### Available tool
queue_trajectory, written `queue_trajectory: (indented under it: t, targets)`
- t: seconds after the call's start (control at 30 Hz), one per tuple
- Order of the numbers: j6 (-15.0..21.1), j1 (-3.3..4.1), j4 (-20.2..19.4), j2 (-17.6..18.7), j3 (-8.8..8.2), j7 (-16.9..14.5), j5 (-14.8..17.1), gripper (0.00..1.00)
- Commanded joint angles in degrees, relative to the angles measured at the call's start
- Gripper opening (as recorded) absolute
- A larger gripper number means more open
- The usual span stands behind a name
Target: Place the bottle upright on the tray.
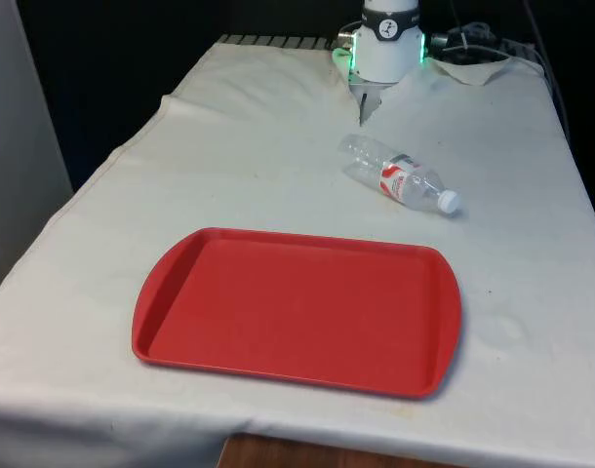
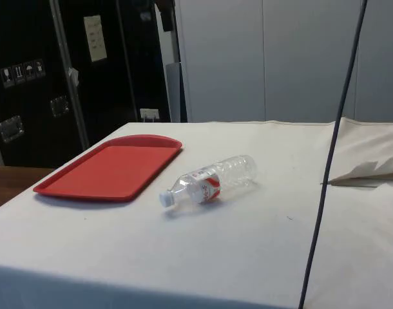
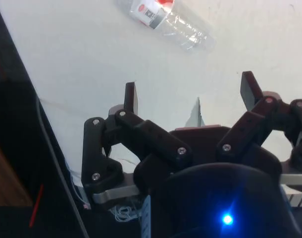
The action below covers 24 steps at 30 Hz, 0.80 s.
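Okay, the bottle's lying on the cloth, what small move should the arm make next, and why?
Probably lower the gripper toward the bottle and line up across its body. The bottle lies on its side beyond the red tray, and the spread fingers hold nothing.

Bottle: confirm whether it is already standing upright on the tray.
No. The bottle lies on its side on the white cloth, apart from the empty red tray.

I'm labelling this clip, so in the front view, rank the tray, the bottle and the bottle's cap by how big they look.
1. Red tray, by far the largest.
2. Clear bottle, lying on its side on the cloth beyond the tray.
3. Its white cap, smallest.
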Motion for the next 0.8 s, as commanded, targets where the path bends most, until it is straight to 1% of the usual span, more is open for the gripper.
queue_trajectory:
  t: [0.0, 0.03, 0.1, 0.23, 0.27, 0.3, 0.63, 0.77]
  targets:
    - [0.00, 0.00, 0.00, 0.00, 0.00, 0.00, 0.00, 1.00]
    - [0.63, 0.11, -0.97, -1.20, 0.23, 0.40, -0.23, 1.00]
    - [0.86, 0.17, -1.78, -2.12, 0.52, 0.57, -0.23, 1.00]
    - [1.20, 0.11, -2.81, -3.38, 1.03, 0.86, -0.29, 1.00]
    - [0.46, 0.00, -2.23, -2.81, 0.92, 0.40, 0.00, 1.00]
    - [1.32, 0.11, -3.21, -3.90, 1.26, 0.92, -0.29, 1.00]
    - [1.15, 0.00, -3.67, -4.18, 1.32, 0.46, -0.06, 1.00]
    - [0.97, 0.00, -3.61, -4.18, 1.32, -0.57, -0.06, 1.00]
